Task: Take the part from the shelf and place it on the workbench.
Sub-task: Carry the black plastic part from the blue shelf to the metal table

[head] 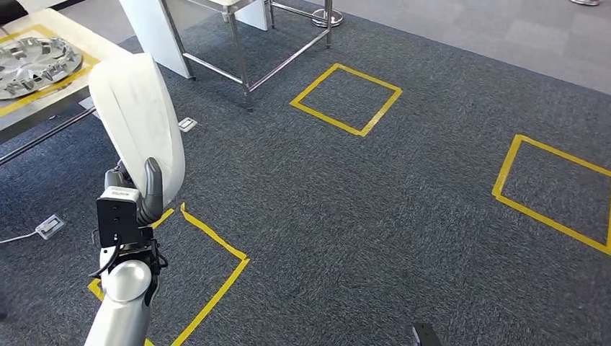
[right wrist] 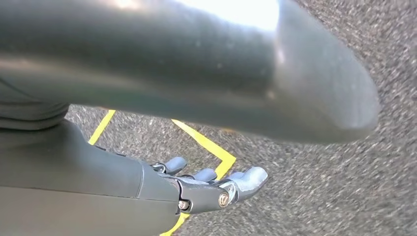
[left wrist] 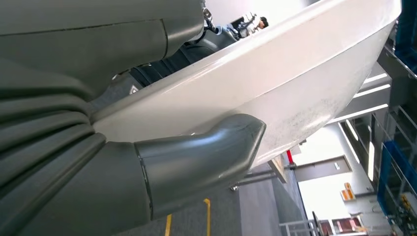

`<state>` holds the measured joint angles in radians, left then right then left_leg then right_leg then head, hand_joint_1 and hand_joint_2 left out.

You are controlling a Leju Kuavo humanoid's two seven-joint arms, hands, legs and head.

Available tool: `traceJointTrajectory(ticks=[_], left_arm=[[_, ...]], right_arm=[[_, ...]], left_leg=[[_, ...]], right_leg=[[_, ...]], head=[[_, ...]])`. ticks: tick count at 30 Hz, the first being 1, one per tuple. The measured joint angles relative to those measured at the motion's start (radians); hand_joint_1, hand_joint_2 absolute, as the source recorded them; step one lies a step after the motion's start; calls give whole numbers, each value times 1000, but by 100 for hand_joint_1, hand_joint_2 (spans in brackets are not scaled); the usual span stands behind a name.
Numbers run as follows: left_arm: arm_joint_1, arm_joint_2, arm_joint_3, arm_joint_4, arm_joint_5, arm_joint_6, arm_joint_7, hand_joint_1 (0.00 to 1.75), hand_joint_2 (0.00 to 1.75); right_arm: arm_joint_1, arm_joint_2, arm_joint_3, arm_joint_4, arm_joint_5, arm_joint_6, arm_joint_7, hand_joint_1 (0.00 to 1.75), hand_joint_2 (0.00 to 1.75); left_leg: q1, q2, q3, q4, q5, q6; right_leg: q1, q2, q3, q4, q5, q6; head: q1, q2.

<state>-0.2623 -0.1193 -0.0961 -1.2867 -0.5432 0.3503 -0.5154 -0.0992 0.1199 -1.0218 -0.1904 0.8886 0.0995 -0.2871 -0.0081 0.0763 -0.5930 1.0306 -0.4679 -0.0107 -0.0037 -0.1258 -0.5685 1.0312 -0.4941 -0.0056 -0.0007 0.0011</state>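
While the left robot hand (head: 148, 189) grips the white part (head: 137, 119) upright above the carpet | right robot hand (right wrist: 216, 189) hangs empty, fingers apart | step: carrying | next: reach the table (head: 54, 108), lower the part.

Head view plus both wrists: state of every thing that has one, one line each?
white part: held upright, off the floor, clear of the workbench
left hand: grips the white part, thumb pressed on its face
right hand: holds nothing, fingers spread over the carpet
hubcap: lying flat on the workbench
metal frame table: standing on the carpet
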Motion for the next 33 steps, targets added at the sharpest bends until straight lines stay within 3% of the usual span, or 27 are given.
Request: traceJointTrajectory(ticks=[2, 4, 6, 8, 9, 10, 11, 13, 15, 17, 18, 19, 21, 23, 24, 25, 27, 29, 30, 32, 33], left_arm=[[3, 1, 3, 0, 1, 0, 3, 175, 175], [6, 2, 8, -1, 4, 2, 6, 175, 175], [6, 1, 12, -1, 6, 2, 7, 175, 175], [8, -2, 12, 2, 6, 1, 8, 175, 175], [8, -2, 12, 4, 6, 1, 8, 175, 175], [8, -2, 12, 5, 6, 1, 9, 175, 175], [7, -2, 12, 6, 6, 1, 9, 175, 175], [5, -2, 12, 7, 6, 1, 10, 175, 175], [3, -3, 13, 8, 6, 0, 10, 175, 175], [4, -2, 13, 8, 6, 0, 10, 175, 175], [4, -2, 13, 9, 6, 0, 10, 175, 175], [2, -1, 13, 9, 6, 0, 9, 175, 175], [-1, -1, 13, 9, 5, 0, 9, 175, 175], [-1, -2, 13, 10, 5, -2, 7, 175, 175], [0, -2, 13, 12, 5, -3, 5, 175, 175], [0, -2, 13, 13, 6, -4, 3, 175, 175], [-1, -1, 13, 15, 9, -4, -5, 175, 175], [-3, -2, 13, 15, 11, -3, -12, 175, 175], [-4, -2, 12, 15, 12, -3, -15, 175, 175], [-5, -2, 12, 16, 15, -3, -19, 175, 175], [-4, -2, 13, 16, 16, -3, -20, 175, 175]], right_arm=[[-2, 0, -1, 0, 0, 0, 0, 0, 0], [-5, 1, -1, 0, 0, -3, -3, 0, 0], [-4, 1, -2, 0, 0, -8, -4, 0, 0], [-2, 1, -4, 0, 0, -13, -4, 0, 0], [-1, 1, -6, 0, 0, -16, -4, 0, 0], [-2, 1, -6, 0, 0, -18, -4, 0, 0], [-3, 1, -7, 0, 1, -20, -5, 0, 0], [-4, 1, -8, 0, 1, -25, -10, 0, 0], [-3, 0, -8, 0, 2, -31, -14, 0, 0], [-4, 1, -8, 0, 3, -35, -16, 0, 0], [-5, 1, -9, 0, 4, -37, -17, 0, 0], [-5, 2, -9, 0, 4, -40, -19, 0, 0], [-3, 2, -9, 0, 4, -43, -22, 0, 0], [1, 2, -9, 0, 5, -48, -23, 0, 0], [2, 2, -9, 0, 6, -50, -24, 0, 0], [2, 2, -9, 0, 8, -52, -25, 0, 0], [1, 3, -9, 0, 12, -53, -26, 0, 0], [0, 3, -9, 0, 16, -52, -27, 0, 0], [0, 3, -9, 0, 17, -51, -27, 0, 0], [-2, 3, -9, 0, 18, -51, -26, 0, 0], [-3, 3, -9, 0, 19, -50, -25, 0, 0]], left_leg=[[2, -27, -3, -6, 6, 12], [9, -53, 0, -13, 14, 24], [13, -79, 0, -15, 18, 31], [14, -110, -3, -13, 19, 32], [14, -126, -3, -11, 19, 32], [14, -142, -4, -9, 19, 31], [14, -157, -3, -6, 19, 30], [15, -185, -8, -1, 18, 21], [18, -210, -17, 0, 22, 7], [20, -228, -23, -6, 27, -9], [19, -213, -27, -1, 24, -15], [16, -182, -38, 20, 9, -19], [14, -108, -87, 124, -51, -27], [17, -84, -147, 250, -104, -33], [18, -82, -158, 276, -106, -35], [19, -79, -149, 263, -90, -36], [19, -55, -82, 142, -29, -34], [14, -16, -17, 27, 7, -20], [12, -7, -3, -1, 12, -12], [9, -26, -7, -4, 14, 4], [11, -39, -8, -6, 16, 10]], right_leg=[[-3, -10, 6, -1, -3, 13], [-8, 42, -7, 39, -34, 26], [-11, 106, -63, 157, -96, 34], [-11, 120, -123, 271, -132, 35], [-11, 121, -133, 282, -123, 34], [-11, 124, -123, 254, -95, 32], [-12, 135, -95, 188, -54, 30], [-16, 187, -37, 56, 0, 25], [-15, 214, -18, 6, 10, 20], [-14, 189, -15, -1, 14, 11], [-15, 177, -13, -6, 17, 4], [-16, 162, -10, -10, 19, -3], [-14, 133, -8, -14, 19, -14], [-12, 102, -7, -14, 17, -18], [-12, 86, -7, -13, 16, -18], [-11, 72, -6, -13, 15, -17], [-11, 47, -1, -12, 11, -11], [-6, 25, 5, -11, 5, -2], [-4, 15, 8, -10, 3, 4], [-3, -5, 12, -11, 1, 15], [-5, 0, 13, -8, -3, 22]], head=[[1, 0], [3, 0], [7, 0], [9, 0], [9, 0], [9, 0], [9, 0], [9, 0], [8, 0], [8, 0], [8, 0], [4, 0], [-3, 0], [-6, 0], [-6, 0], [-6, 0], [-7, 0], [-6, 0], [-5, 0], [-5, 0], [-5, 0]])
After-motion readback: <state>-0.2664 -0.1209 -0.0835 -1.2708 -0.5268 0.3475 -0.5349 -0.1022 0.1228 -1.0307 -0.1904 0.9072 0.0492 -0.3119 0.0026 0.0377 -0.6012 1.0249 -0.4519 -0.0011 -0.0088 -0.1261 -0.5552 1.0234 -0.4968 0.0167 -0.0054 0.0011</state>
